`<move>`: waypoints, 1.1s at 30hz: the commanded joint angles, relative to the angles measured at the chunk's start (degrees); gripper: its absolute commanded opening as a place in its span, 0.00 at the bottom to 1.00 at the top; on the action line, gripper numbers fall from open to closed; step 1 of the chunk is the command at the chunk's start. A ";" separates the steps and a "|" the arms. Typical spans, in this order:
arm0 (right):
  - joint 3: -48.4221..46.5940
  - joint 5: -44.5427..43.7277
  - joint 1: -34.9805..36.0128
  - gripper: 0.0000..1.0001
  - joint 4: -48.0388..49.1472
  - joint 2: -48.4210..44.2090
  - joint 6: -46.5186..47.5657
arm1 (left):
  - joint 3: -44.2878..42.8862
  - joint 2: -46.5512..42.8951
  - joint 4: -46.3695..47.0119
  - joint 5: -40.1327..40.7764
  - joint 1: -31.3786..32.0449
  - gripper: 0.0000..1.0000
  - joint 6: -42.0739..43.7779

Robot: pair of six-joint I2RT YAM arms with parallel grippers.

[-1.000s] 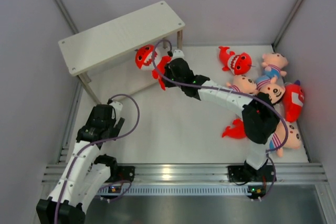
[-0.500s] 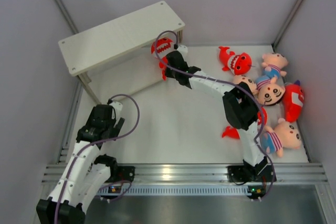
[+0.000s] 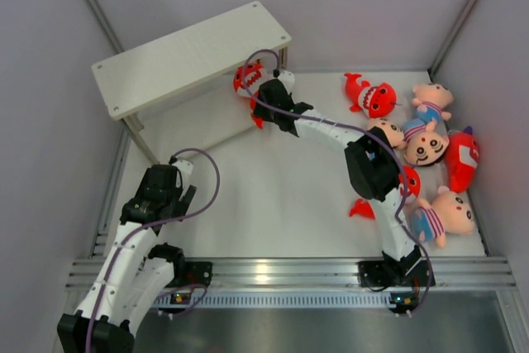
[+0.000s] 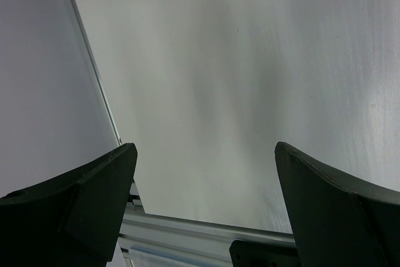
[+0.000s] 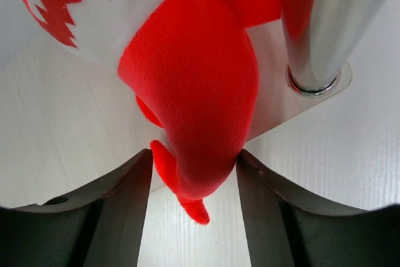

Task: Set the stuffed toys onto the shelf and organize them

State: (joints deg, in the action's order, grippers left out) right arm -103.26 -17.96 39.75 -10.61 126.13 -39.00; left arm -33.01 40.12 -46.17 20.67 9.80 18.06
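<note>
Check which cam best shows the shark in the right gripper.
Right wrist: the red shark fills the frame, between the right gripper's opening fingers. Top external shows it small, at the edge of the shelf. Left wrist shows none of it.

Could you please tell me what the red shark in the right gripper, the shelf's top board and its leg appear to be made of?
Red shark: soft plush fabric, matte, with a fuzzy nap.
Top board: off-white, matte and faintly speckled; probably laminated wood, though the look leaves that open.
Leg: polished metal, judging by its mirror-like reflections.
</note>
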 commanded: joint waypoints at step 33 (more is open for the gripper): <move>2.29 16.28 -45.11 0.87 -11.99 -11.17 13.33 | -8.02 1.27 2.05 4.12 -0.31 0.98 6.72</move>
State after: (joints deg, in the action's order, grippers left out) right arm -93.10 -5.13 -5.93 -24.49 114.98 -29.91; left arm -37.82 40.77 -46.15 22.98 9.80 22.06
